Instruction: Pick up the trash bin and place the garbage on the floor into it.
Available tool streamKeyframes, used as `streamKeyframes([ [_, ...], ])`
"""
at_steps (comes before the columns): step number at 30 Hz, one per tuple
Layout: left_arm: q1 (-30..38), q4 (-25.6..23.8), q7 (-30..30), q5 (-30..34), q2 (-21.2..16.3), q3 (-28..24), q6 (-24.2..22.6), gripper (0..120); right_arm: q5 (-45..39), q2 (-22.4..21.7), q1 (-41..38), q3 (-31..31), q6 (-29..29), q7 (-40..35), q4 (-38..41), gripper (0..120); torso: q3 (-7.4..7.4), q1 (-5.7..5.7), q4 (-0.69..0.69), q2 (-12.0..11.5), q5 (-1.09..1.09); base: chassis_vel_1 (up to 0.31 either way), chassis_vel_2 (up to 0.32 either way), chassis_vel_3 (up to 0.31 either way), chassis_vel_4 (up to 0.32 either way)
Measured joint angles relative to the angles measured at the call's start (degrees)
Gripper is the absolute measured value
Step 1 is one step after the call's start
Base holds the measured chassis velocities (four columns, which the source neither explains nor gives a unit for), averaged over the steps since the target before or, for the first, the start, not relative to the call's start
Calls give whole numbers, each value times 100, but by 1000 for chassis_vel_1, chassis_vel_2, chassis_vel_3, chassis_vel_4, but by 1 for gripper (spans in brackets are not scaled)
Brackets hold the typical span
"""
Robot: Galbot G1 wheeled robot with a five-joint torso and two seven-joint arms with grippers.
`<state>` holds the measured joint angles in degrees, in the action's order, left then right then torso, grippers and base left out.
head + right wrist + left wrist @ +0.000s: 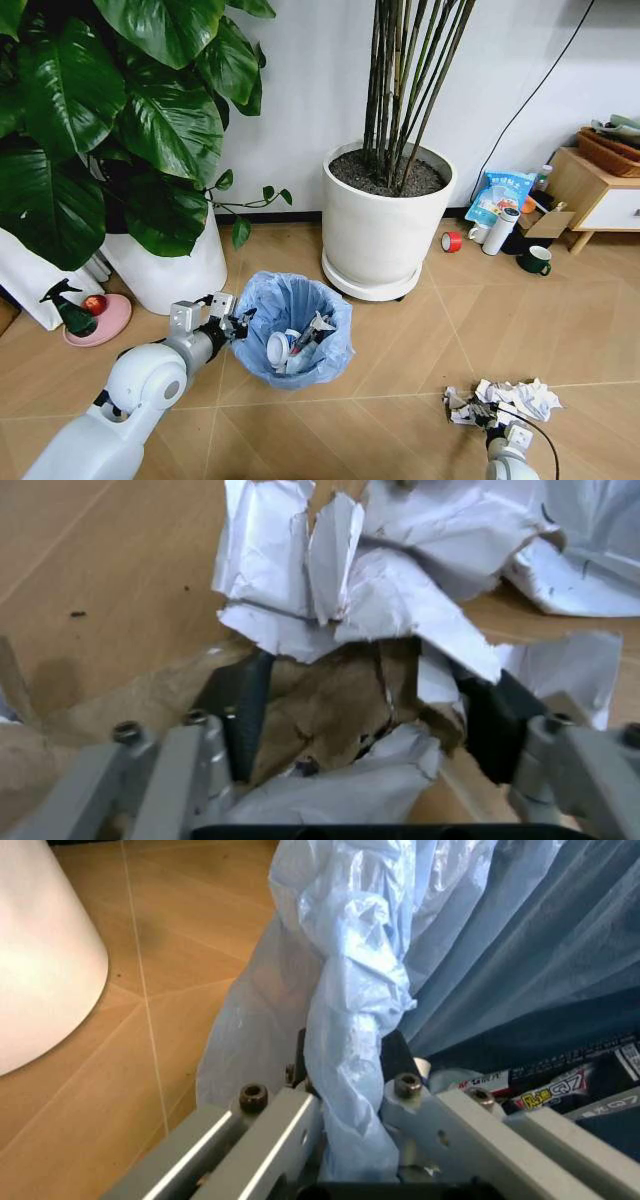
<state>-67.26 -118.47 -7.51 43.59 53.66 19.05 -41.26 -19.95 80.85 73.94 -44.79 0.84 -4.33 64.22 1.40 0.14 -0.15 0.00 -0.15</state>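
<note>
On floor (pixel 400 380), one trash bin (pixel 290 330), one crumpled paper (pixel 505 400)

light-blue bin bag (pixel 300 310), white paper (pixel 515 398) — chevron floor (pixel 400 340)

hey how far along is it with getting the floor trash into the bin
Some litter already lies inside the trash bin, whose bag rim the left hand is shut on. The right hand straddles crumpled paper on the floor, fingers open. That paper is left to bin.
</note>
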Motion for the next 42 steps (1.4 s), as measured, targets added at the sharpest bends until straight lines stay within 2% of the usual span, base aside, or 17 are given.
streamKeyframes([
  [1, 0, 0, 0, 0, 0, 0, 0, 0, 0, 0, 0, 0, 0, 0, 0, 54, 0, 0, 0, 0, 0, 0, 0, 0, 0],
  [5, -9, -21, -2, 28, -47, 31, -3, 0, -46, 77, -61, 9, 18, -5, -54, 32, -1, 0, 0, 0, -2, 0, 0, 0, 0],
  [7, -8, -24, -2, 34, -49, 34, -4, 0, -42, 87, -67, 9, 17, -9, -58, 29, -1, 0, 0, 0, -2, 0, 0, 0, 0],
  [9, -6, -37, -7, 45, -51, 38, -5, 0, -17, 100, -65, 9, 4, -37, -45, 19, 0, 0, -1, 0, -1, 0, 0, 0, 0],
  [11, -6, -38, -9, 46, -50, 38, -5, 0, -10, 101, -60, 10, -3, -40, -35, 17, 0, 0, -1, 0, 0, 0, 0, 0, 0],
  [13, -20, -50, -16, 47, -40, 42, -5, 0, 46, 106, 18, 26, -25, -51, 128, 10, 0, 0, 1, 0, 15, 0, 0, 0, 0],
  [15, -33, -66, -19, 47, -32, 42, -5, 0, 95, 80, 143, 49, -31, -44, 433, 3, 1, 0, 1, 0, 14, 0, 0, 0, 0],
  [16, -33, -72, -21, 47, -31, 43, -5, 0, 118, 55, 206, 64, -37, -40, 619, 0, 1, 0, 2, 0, 7, 0, 0, 0, 0],
  [28, -34, -104, -101, 61, -12, 47, -2, 0, 297, -324, 823, 309, -71, 89, 2349, 0, 0, 0, 0, 0, 5, 0, 0, 0, 0],
  [30, -45, -116, -125, 62, -12, 37, 1, 0, 320, -516, 962, 462, -72, 193, 2913, 0, 1, 0, 0, 0, 5, 0, 0, 0, 0],
  [32, -46, -116, -134, 62, -12, 33, 2, 0, 321, -592, 999, 516, -66, 234, 3105, 0, 0, 0, 1, 0, 5, 0, 0, 0, 0],
  [34, -37, -88, -166, 62, -16, 14, 12, 0, 285, -1023, 1096, 718, -23, 496, 3855, 0, 0, 0, 1, 0, 6, 0, 0, 0, 0],
  [35, -37, -88, -166, 62, -16, 14, 12, 0, 285, -1023, 1096, 718, -23, 496, 3855, 0, 0, 0, 1, 0, 6, 0, 0, 0, 0],
  [37, -8, -45, -172, 75, -31, -4, 17, 0, 19, -1536, 1099, 863, 44, 564, 4364, 0, 0, 0, 0, 0, 2, 0, 0, 0, 0],
  [38, -8, -45, -172, 75, -31, -4, 17, 0, 19, -1536, 1099, 863, 44, 564, 4364, 0, 0, 0, 0, 0, 2, 0, 0, 0, 0],
  [40, 34, -14, -183, 109, -50, -29, 17, 0, -368, -2133, 1039, 1020, 192, 559, 4935, 0, 0, 0, 1, 0, 4, 0, 0, 0, 0],
  [42, 51, 0, -183, 118, -51, -41, 17, 0, -506, -2308, 1000, 1087, 253, 550, 5145, 0, 0, 0, 0, 0, 3, 0, 0, 0, 0],
])
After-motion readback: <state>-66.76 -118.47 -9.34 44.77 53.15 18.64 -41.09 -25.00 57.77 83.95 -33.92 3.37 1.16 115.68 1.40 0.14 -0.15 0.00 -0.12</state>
